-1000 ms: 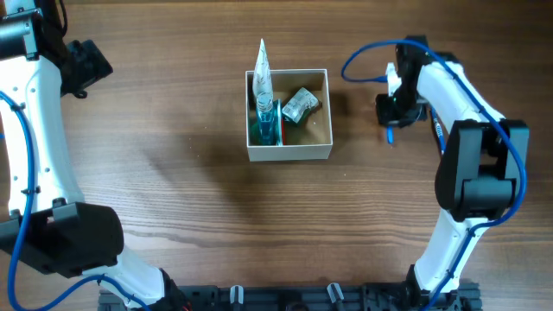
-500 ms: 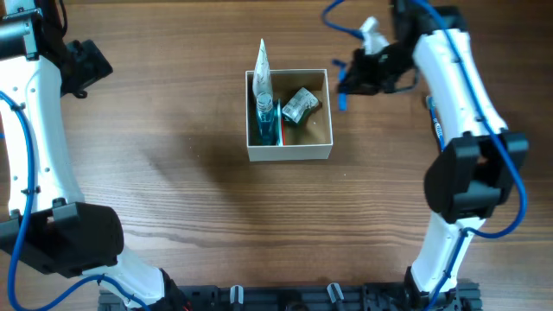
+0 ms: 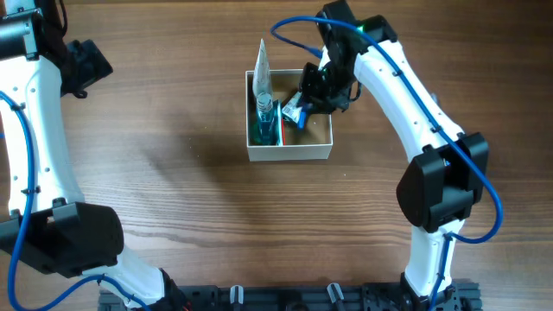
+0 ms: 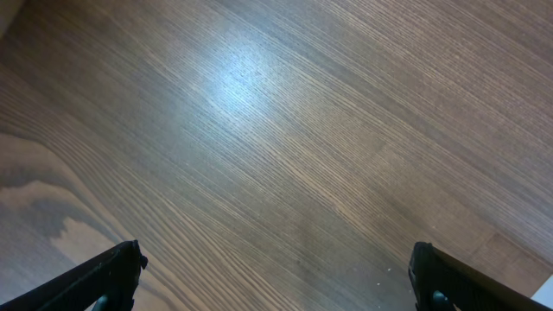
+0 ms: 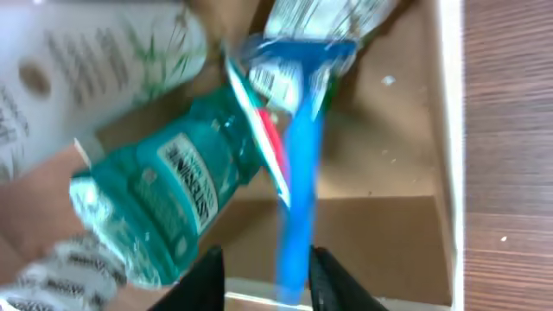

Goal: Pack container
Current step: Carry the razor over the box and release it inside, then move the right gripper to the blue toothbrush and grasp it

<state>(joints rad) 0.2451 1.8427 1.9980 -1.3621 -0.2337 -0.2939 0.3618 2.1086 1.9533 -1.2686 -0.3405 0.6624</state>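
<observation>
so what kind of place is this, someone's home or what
Most likely a robotics lab or test bench, not a home: two white robot arms with blue cables stand at a wooden table, and a small white container holding a mouthwash bottle and other toiletries sits between them.

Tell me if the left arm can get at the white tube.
Probably yes: only bare table lies between the left arm and the tube, and the right arm hangs over the container's far side.

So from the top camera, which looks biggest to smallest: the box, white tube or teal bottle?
1. container, clearly largest.
2. white tube and teal bottle: too alike to rank, and the tube pokes up toward the camera.
</observation>
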